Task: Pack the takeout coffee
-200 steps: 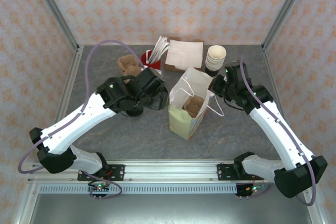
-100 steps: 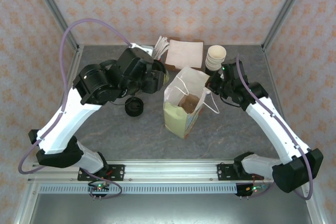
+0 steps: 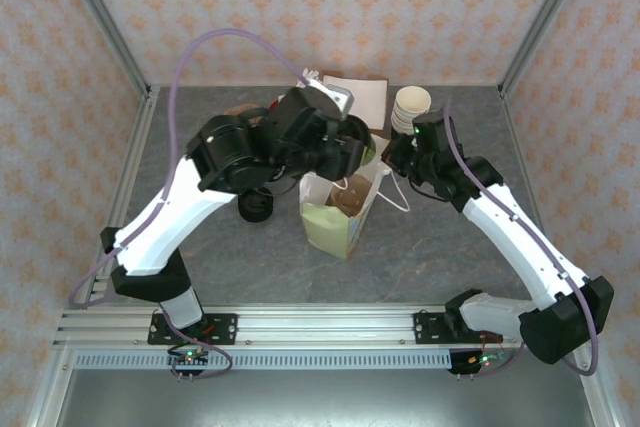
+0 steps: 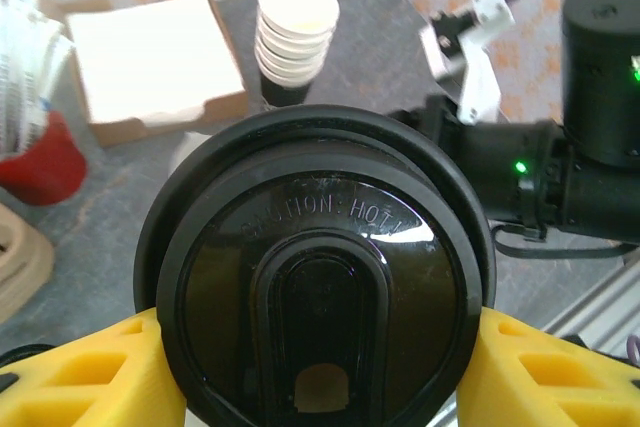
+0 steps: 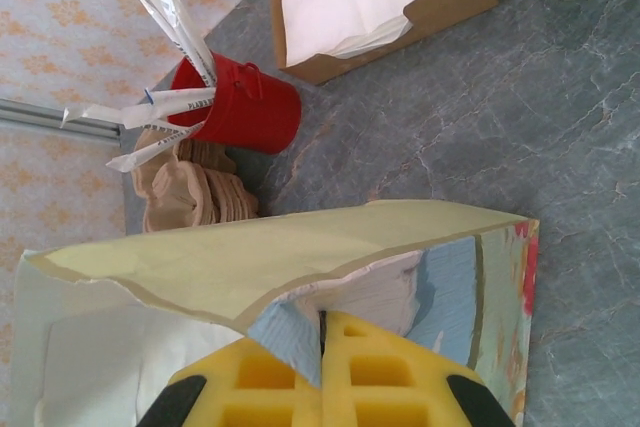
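Note:
The takeout coffee's black lid point(image 4: 315, 287) faces the left wrist camera, clamped between two yellow fingers point(image 4: 80, 377). My left gripper point(image 4: 315, 372) is shut on it; the paper cup below the lid is hidden. From above, my left gripper point(image 3: 350, 147) hangs over the back left rim of the paper bag point(image 3: 335, 217). The bag stands open in the middle of the table with a brown cup carrier point(image 3: 350, 202) inside. My right gripper point(image 3: 395, 157) is shut on the bag's right rim; in the right wrist view the bag's point(image 5: 300, 257) edge is pinched by that gripper point(image 5: 325, 347).
A stack of lidless white cups point(image 3: 410, 107) stands at the back right, next to a box of napkins point(image 3: 355, 97). A red cup of wrapped straws point(image 5: 240, 107) and stacked brown carriers point(image 5: 190, 197) sit at the back left. A low black lid piece point(image 3: 255, 205) lies left of the bag.
My left arm has lifted and swung right with the coffee, from left of the bag to over its mouth. The right gripper has kept its hold; the bag has shifted slightly left.

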You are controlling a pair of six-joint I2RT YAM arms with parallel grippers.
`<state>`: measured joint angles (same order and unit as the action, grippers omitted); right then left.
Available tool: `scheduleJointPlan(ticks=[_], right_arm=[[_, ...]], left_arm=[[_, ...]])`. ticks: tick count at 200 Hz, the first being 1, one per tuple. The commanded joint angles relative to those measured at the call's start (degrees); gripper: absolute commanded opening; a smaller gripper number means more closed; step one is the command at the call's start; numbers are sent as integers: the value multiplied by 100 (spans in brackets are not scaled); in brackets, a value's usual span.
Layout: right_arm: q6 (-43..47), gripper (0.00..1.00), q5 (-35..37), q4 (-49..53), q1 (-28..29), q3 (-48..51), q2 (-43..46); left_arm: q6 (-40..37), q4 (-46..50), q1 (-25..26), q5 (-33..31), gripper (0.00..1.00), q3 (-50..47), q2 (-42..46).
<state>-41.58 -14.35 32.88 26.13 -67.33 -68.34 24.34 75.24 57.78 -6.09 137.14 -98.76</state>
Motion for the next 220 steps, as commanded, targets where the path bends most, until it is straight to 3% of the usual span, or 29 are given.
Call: scheduleJointPlan(ticks=[1, 52, 115, 220], right_arm=[[-111, 0, 205, -231, 36, -35, -22], [-38, 0, 270, -246, 37, -43, 22], [37, 0, 231, -518, 35, 52, 266], [441, 0, -209, -1036, 33, 644, 788]], left_arm=[[40, -177, 34, 169, 57, -164, -69], [-18, -390, 18, -31, 57, -856, -51], [51, -691, -194, 192, 58, -1391, -259], [-25, -1290, -531, -50, 57, -2022, -681]])
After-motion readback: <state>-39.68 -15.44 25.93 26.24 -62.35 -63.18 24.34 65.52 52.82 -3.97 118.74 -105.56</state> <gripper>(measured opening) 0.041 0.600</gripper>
